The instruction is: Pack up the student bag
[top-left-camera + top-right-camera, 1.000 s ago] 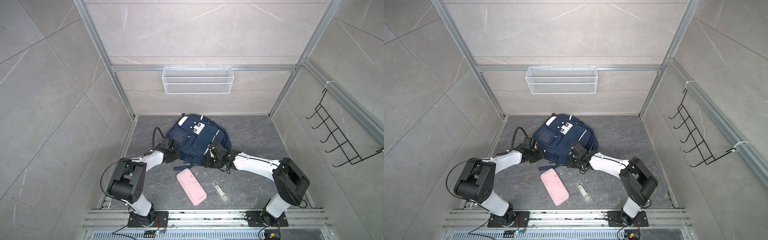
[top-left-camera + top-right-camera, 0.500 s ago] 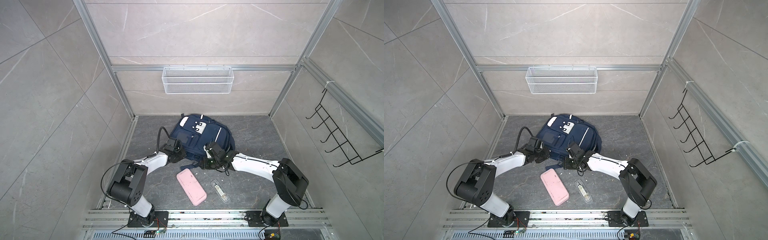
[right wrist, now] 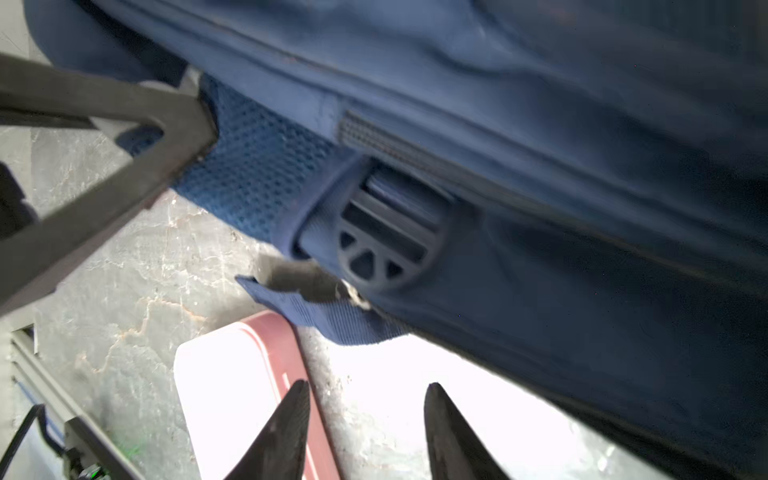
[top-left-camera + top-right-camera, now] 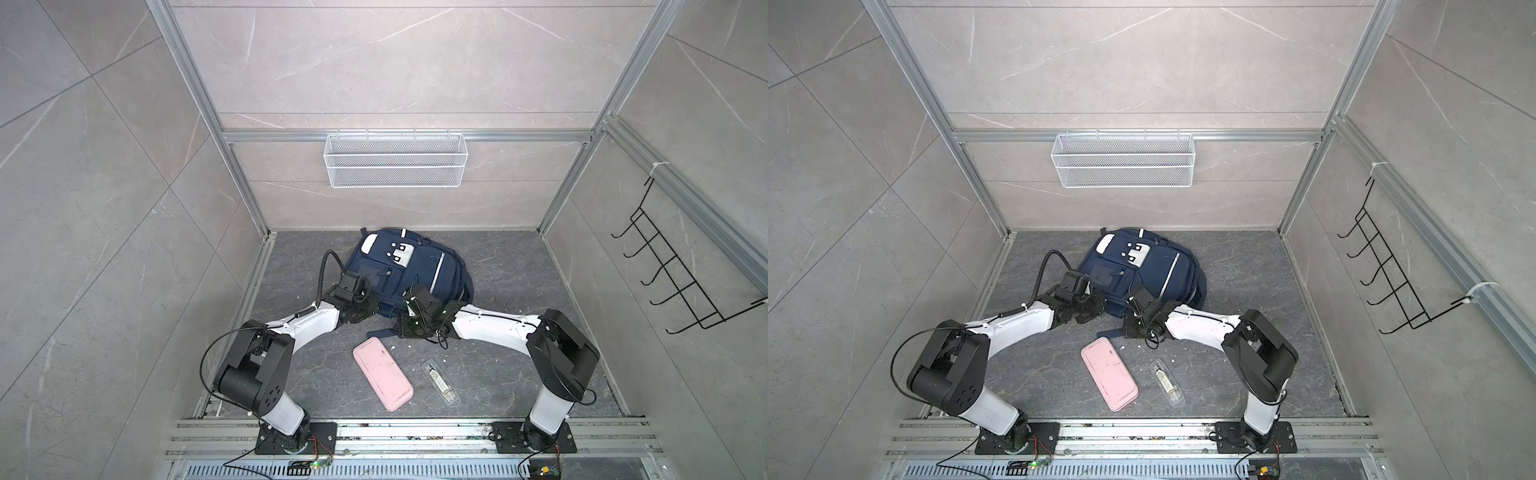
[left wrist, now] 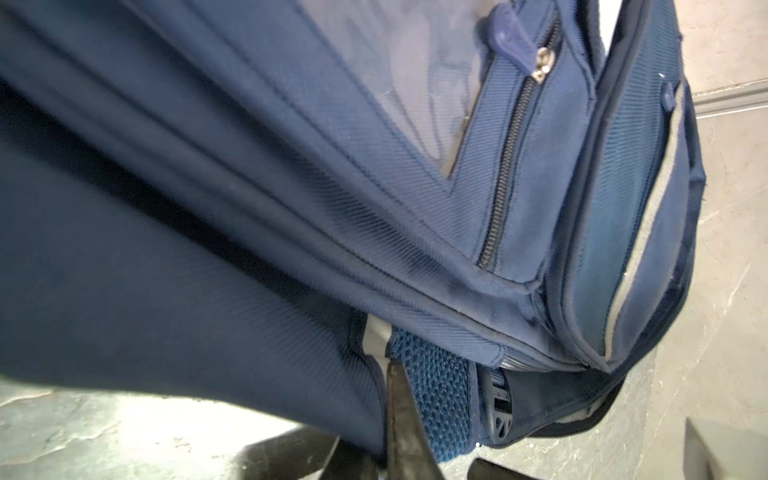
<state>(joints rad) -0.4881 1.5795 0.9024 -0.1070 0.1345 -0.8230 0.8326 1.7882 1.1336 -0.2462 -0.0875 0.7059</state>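
The navy student bag lies face up at the back of the floor, white patch toward the wall. My left gripper is at the bag's near left edge. In the left wrist view its fingers are shut on a fold of the student bag beside a blue mesh strap. My right gripper sits at the near edge by a strap buckle. It stands open over the floor with nothing between its fingers.
A pink case lies flat in front of the bag, with a clear packet to its right. A white wire basket hangs on the back wall and a black hook rack on the right wall.
My left gripper moved right along the bag's near edge and shut on the fabric. My right gripper slid left toward the strap and its jaws narrowed a little.
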